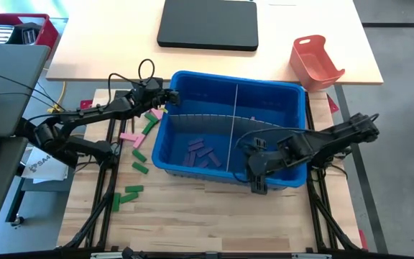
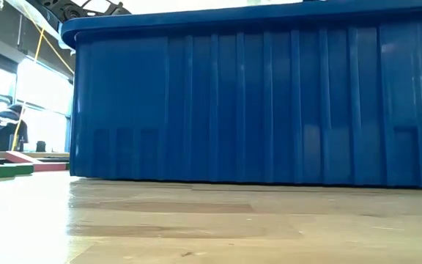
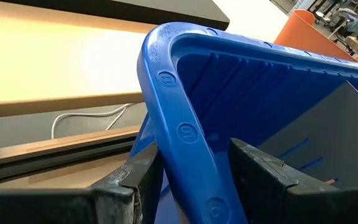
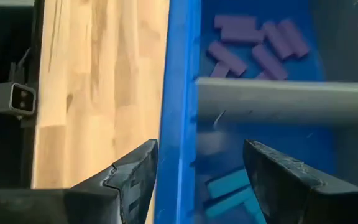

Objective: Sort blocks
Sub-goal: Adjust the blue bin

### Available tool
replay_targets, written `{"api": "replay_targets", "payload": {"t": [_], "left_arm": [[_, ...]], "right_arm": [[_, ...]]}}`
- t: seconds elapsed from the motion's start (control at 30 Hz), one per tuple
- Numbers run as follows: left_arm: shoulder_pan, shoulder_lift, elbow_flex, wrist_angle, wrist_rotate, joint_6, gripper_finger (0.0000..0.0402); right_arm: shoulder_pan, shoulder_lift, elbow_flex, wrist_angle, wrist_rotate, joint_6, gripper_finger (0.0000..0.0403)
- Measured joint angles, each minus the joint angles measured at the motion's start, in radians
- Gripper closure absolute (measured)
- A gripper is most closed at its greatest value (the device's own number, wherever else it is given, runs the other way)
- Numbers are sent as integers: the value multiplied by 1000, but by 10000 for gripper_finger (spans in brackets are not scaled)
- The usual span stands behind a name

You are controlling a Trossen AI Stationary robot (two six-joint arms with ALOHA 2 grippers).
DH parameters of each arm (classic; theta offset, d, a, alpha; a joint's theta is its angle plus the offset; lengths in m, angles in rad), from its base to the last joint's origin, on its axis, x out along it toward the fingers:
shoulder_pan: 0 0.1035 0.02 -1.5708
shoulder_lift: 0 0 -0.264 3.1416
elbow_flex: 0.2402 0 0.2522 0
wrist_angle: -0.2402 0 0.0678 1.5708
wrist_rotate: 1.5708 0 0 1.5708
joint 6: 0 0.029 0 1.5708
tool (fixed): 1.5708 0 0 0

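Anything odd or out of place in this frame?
Yes: both hands straddle the blue bin's rim, the left hand at a far corner, the right hand on the near wall, while green and pink blocks lie unsorted on the table.

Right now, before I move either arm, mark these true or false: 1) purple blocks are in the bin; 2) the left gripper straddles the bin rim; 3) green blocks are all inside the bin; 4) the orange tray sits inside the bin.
1) True: purple blocks lie in the blue bin, in its left compartment.
2) True: the left gripper has the bin rim between its fingers.
3) False: green blocks lie on the table, left of the bin.
4) False: the orange tray stands on the far table, outside the bin.
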Motion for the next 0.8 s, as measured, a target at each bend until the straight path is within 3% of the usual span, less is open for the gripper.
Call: {"api": "replay_targets", "payload": {"t": [0.5, 0.67, 0.8], "left_arm": [[-5, 0, 0, -2, 7, 4, 234], [-23, -1, 2, 4, 5, -6, 245], [-39, -2, 2, 22, 4, -41, 264]], "right_arm": [[18, 100, -180, 14, -1, 67, 173], [21, 100, -204, 28, 7, 48, 220], [23, 101, -191, 9, 26, 39, 221]]}}
